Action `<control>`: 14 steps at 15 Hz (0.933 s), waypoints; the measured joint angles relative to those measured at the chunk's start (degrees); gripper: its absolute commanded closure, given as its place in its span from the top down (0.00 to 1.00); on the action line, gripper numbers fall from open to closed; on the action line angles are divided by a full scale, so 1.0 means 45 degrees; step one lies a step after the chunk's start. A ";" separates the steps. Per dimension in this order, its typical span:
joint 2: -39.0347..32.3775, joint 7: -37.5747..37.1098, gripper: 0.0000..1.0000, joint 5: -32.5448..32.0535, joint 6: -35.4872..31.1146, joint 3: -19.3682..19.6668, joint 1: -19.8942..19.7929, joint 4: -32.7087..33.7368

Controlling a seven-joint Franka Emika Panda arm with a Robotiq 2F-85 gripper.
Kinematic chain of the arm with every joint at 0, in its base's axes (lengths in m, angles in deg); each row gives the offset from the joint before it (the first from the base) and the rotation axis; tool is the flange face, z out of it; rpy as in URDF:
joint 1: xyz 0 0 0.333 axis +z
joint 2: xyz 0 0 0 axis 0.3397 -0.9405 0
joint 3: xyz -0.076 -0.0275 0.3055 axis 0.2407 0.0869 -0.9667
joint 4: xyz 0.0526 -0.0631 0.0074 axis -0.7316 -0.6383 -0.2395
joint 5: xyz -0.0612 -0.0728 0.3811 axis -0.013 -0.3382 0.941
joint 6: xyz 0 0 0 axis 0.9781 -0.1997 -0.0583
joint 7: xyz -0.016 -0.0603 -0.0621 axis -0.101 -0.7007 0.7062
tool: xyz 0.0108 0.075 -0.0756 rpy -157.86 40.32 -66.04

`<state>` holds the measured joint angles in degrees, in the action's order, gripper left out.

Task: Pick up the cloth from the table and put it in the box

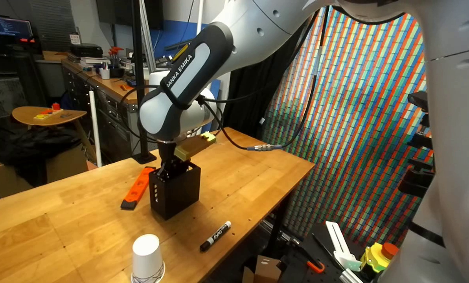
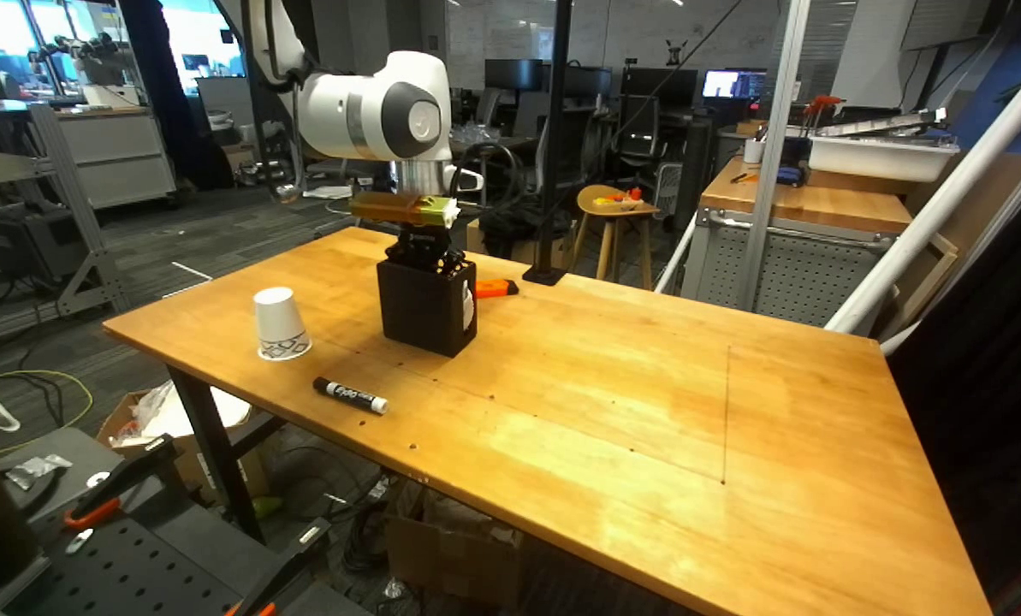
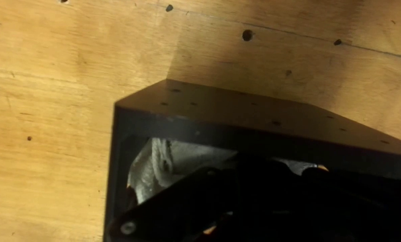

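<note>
The black box (image 1: 179, 190) stands upright on the wooden table, and it also shows in an exterior view (image 2: 420, 308) and in the wrist view (image 3: 220, 111). The gripper (image 1: 173, 167) points down, its fingers lowered into the open top of the box; an exterior view (image 2: 424, 248) shows the same. In the wrist view the greyish-white cloth (image 3: 183, 153) lies inside the box beside the dark fingers (image 3: 261, 168), with a small bit showing on their far side. The fingertips are too dark to tell whether they grip it. Pale patches show at the box's side openings.
An orange level (image 1: 138, 188) lies close beside the box. A white paper cup (image 1: 147, 257) stands upside down and a black marker (image 1: 215, 236) lies near the table's edge. A black post (image 2: 544, 275) rises at the table's far edge. Cables hang from the arm.
</note>
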<state>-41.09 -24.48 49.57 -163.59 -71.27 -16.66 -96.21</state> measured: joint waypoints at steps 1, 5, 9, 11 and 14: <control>0.0032 0.0041 0.01 -0.0001 0.0000 -0.0003 0.0001 -0.0006; 0.0472 0.0104 0.02 -0.0175 0.0013 0.0032 0.0001 -0.0053; 0.1434 0.0105 0.33 -0.0255 0.0084 0.0187 -0.0057 -0.0331; 0.1906 0.0137 0.23 -0.0204 0.0107 0.0185 -0.0149 -0.0573; 0.1731 0.0134 0.33 -0.0205 0.0104 0.0174 -0.0156 -0.0569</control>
<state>-33.30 -23.87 48.65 -163.12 -70.49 -17.36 -98.77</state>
